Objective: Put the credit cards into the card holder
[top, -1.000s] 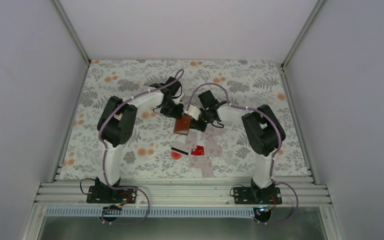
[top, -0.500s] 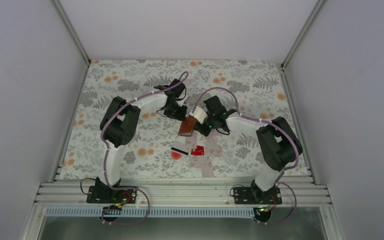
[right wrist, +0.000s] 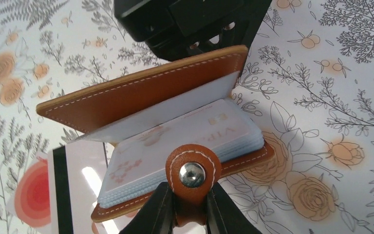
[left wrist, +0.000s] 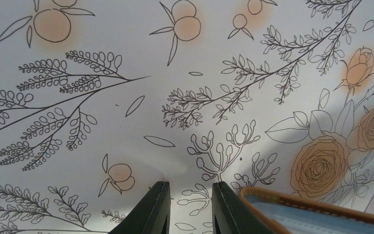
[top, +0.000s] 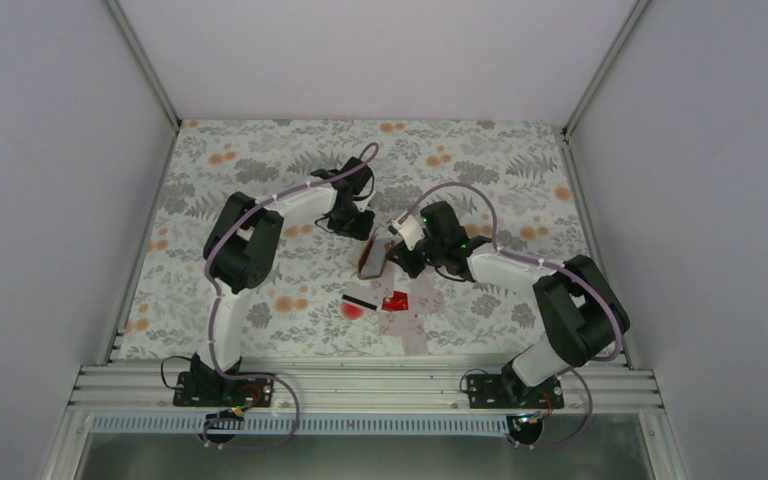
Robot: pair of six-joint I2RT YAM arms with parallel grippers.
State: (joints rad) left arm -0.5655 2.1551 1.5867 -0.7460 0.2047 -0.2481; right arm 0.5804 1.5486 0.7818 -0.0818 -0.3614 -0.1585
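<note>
**Holder pinched by its tab, loose cards waiting below**

My right claw [right wrist: 187,195] is clamped on the snap tab [right wrist: 191,171] of the card holder [right wrist: 141,95]. The holder hangs open, brown cover lifted toward the top of the wrist view, with the pale pockets fanned under it and facing me. One card already sits in the top pocket.

My left claw [left wrist: 190,187] is just behind that lifted cover. Its fingers are a narrow gap apart with only the flowered cloth [left wrist: 126,48] showing between them. The holder's stitched edge lies just outside the right-hand finger, so I judge it grips nothing.

The loose credit cards [top: 363,297] lie on the cloth just below the holder in the overhead view, toward the bottom of the frame, the red one [top: 396,300] beside the striped one. The striped card's long side runs roughly left to right there.

The left claw is the free one, and I reckon it must come round the holder and down-frame to reach them.
</note>
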